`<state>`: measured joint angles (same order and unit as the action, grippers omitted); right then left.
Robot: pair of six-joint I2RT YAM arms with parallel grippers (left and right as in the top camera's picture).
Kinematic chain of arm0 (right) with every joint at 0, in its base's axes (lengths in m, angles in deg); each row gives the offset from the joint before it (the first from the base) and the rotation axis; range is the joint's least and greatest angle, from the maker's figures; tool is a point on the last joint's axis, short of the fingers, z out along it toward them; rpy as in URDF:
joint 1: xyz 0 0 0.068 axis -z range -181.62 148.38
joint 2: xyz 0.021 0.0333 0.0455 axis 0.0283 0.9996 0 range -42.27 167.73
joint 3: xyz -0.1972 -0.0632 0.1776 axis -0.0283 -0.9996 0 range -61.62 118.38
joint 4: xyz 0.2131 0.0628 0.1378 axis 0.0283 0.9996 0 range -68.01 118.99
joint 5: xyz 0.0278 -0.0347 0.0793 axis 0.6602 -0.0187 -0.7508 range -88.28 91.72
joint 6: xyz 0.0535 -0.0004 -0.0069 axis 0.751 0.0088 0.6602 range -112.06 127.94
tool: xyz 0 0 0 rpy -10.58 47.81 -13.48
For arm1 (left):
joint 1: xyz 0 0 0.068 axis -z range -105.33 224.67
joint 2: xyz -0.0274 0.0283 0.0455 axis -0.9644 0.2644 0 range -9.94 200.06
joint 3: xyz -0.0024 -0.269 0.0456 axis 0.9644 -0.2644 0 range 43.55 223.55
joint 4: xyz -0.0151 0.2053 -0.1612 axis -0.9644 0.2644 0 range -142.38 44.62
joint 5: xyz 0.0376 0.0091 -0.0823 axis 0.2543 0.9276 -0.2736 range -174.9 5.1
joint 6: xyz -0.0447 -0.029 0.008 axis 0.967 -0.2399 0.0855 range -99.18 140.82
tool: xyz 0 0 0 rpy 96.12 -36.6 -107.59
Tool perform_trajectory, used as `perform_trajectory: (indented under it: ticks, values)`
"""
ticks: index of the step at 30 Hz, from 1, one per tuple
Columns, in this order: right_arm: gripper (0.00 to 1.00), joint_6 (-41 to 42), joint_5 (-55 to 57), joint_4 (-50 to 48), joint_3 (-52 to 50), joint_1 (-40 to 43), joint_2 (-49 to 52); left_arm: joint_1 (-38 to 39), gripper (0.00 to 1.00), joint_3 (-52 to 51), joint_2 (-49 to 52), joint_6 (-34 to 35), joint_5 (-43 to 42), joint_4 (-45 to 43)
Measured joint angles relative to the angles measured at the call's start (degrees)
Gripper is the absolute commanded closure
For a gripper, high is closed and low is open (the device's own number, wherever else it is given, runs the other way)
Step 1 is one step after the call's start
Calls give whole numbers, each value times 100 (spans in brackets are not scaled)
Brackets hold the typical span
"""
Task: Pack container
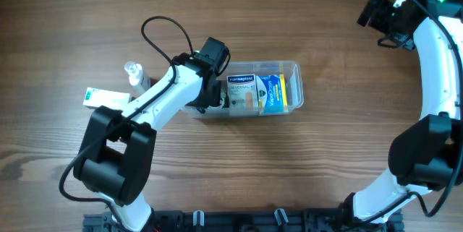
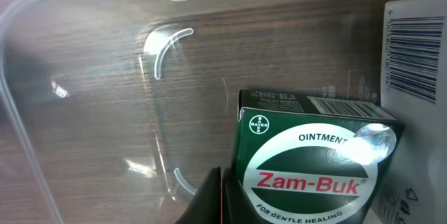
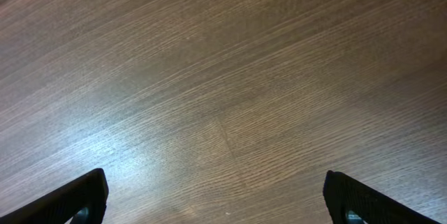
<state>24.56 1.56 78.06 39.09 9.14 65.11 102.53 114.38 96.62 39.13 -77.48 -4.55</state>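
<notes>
While I am scanning from the left edge, a small white and green box (image 1: 101, 97) is lying on the table (image 1: 325, 167) well behind the left gripper (image 1: 217, 96), out beside that arm's elbow, and a small clear bottle (image 1: 135, 73) is standing just past it, close to the forearm. The left gripper is reaching down into the near end of the container (image 1: 291, 68), which is sitting around the middle of the table with its length running away from the hand. On the left wrist view, a green Zam-Buk box (image 2: 314, 161) is sitting right against the two dark fingers (image 2: 207, 199) I am seeing, inside the container's clear wall (image 2: 42, 112); the fingers are closed together beside it, so the hand is not clamping the box. Just beyond the hand, a white box (image 1: 242, 91) is lying in the container, its barcoded side showing beside the green box, and a blue and yellow box (image 1: 273, 92) is lying farther out, toward the far end. Well apart from all this, the right gripper (image 3: 216, 196) is hanging over wood grain at the far right corner, its fingers (image 3: 84, 196) spreading wide.
</notes>
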Motion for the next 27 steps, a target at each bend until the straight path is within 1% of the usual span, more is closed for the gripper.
perform_trajectory:
  ticks: [11,18,27]
  values:
    - [0,0,0,-2,0,0,-2,0,96,44,0,2,-70,289]
    - [0,0,0,0,-2,0,0,-7,96,44,0,2,-422,201]
    - [0,0,0,0,0,0,-2,-4,96,44,0,0,-634,22]
